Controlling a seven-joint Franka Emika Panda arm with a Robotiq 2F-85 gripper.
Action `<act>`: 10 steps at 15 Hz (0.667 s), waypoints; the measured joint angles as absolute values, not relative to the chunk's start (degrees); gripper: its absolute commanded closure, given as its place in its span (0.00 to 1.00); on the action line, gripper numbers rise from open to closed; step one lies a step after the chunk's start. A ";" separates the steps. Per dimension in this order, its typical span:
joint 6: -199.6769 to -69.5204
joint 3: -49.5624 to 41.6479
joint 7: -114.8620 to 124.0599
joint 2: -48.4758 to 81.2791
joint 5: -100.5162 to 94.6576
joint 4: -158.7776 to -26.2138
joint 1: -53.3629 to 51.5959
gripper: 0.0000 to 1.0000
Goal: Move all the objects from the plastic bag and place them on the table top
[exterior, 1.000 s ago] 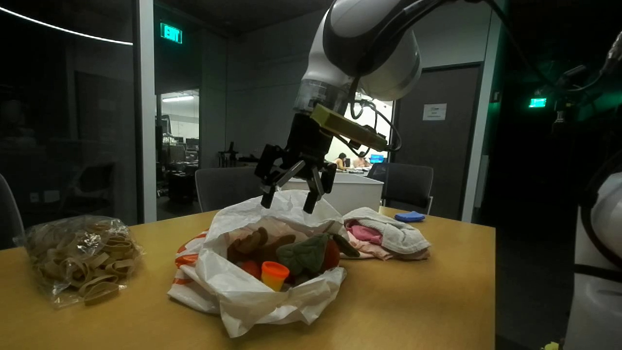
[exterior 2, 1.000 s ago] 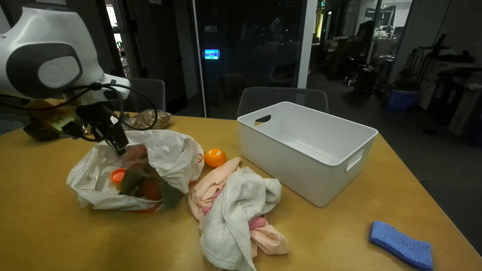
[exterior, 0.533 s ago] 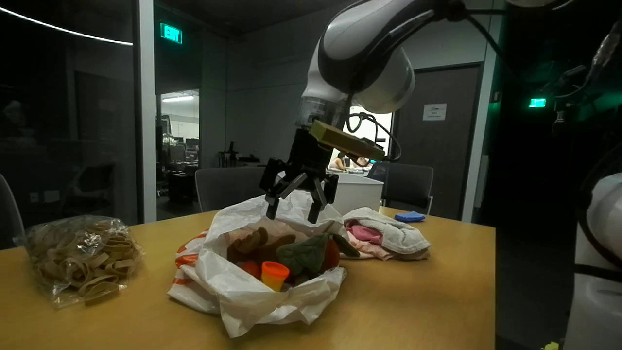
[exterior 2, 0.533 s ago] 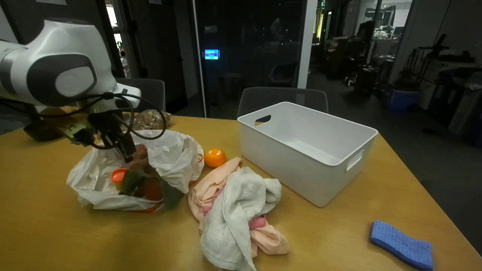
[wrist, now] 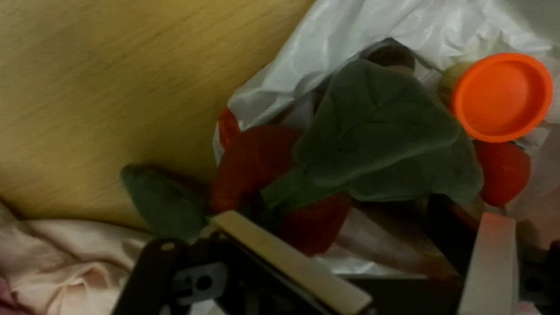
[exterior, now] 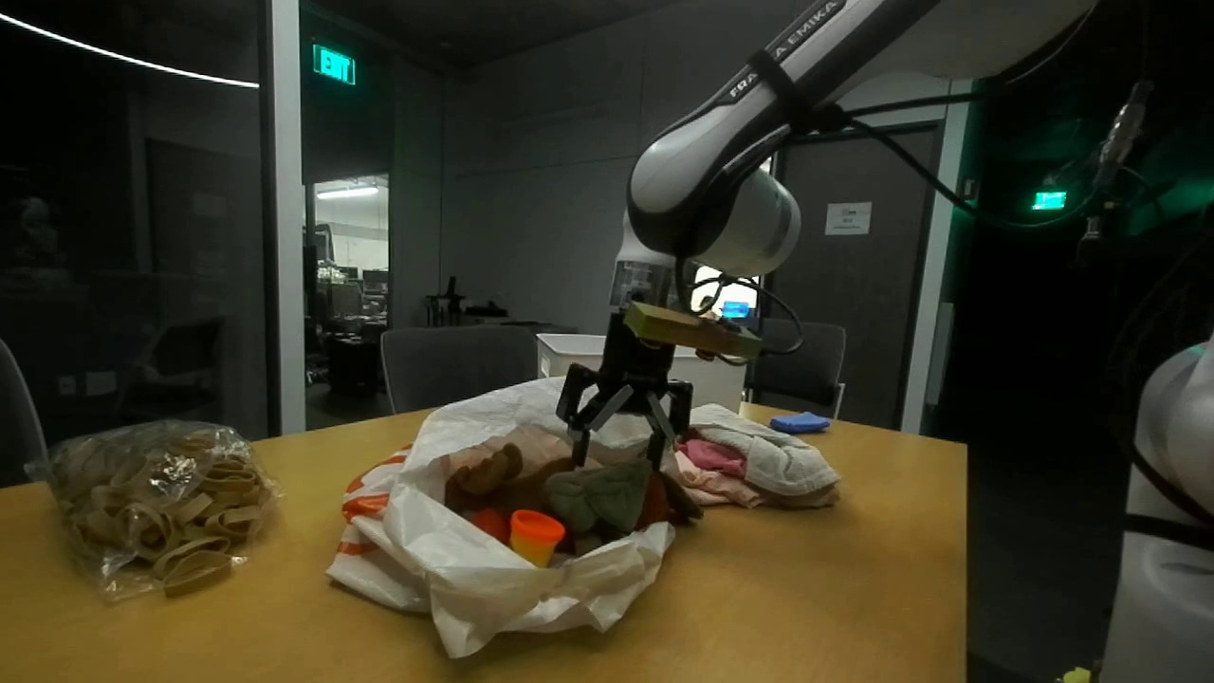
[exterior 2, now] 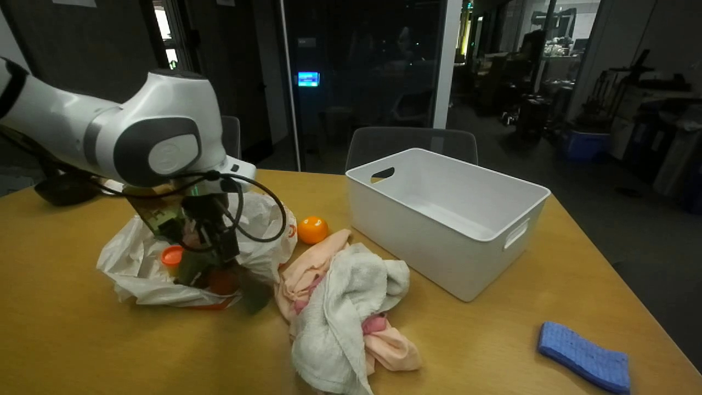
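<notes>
The white plastic bag (exterior: pixel 427 560) lies open on the table, also in an exterior view (exterior 2: pixel 137 291) and the wrist view (wrist: pixel 341 39). Inside are a yellow tub with an orange lid (exterior: pixel 536 536), a red plush thing with green leaves (wrist: pixel 376 131), a small red thing (wrist: pixel 503 173) and brown things (exterior: pixel 488 474). One green leaf hangs over the bag's rim. My gripper (exterior: pixel 617 459) is open, pointing down at the bag's mouth, its fingers beside the red plush and leaves. In the wrist view, its fingers (wrist: pixel 345 214) stand apart with nothing held between them.
A white bin (exterior 2: pixel 417 241) stands beyond a pile of towels and cloths (exterior 2: pixel 345 312). An orange ball-like thing (exterior 2: pixel 313 230) sits between bag and bin. A blue cloth (exterior 2: pixel 584 356) lies near the table edge. A clear bag of tan loops (exterior: pixel 166 507) lies at the other end.
My gripper has moved down and sideways toward the towels, from above the bag to the plush with leaves. It stays open. The leaves have shifted slightly.
</notes>
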State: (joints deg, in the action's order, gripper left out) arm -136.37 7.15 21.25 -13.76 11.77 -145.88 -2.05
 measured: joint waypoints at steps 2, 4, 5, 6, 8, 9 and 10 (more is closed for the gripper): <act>-136.28 6.27 21.23 -12.17 11.03 -145.97 -1.77 0.00; -136.29 5.90 21.23 -11.01 8.79 -145.94 -1.34 0.27; -136.29 5.77 21.23 -10.60 7.48 -145.93 -1.07 0.34; -136.29 5.63 21.23 -10.33 6.44 -145.93 -0.84 0.42; -136.30 5.42 21.23 -10.16 4.84 -145.93 -0.59 0.56; -136.30 5.43 21.23 -10.16 4.39 -145.90 -0.59 0.66; -136.30 5.44 21.23 -10.21 4.11 -145.89 -0.62 0.73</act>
State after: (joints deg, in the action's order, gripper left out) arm -136.30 5.44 21.23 -10.21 4.11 -145.89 -0.62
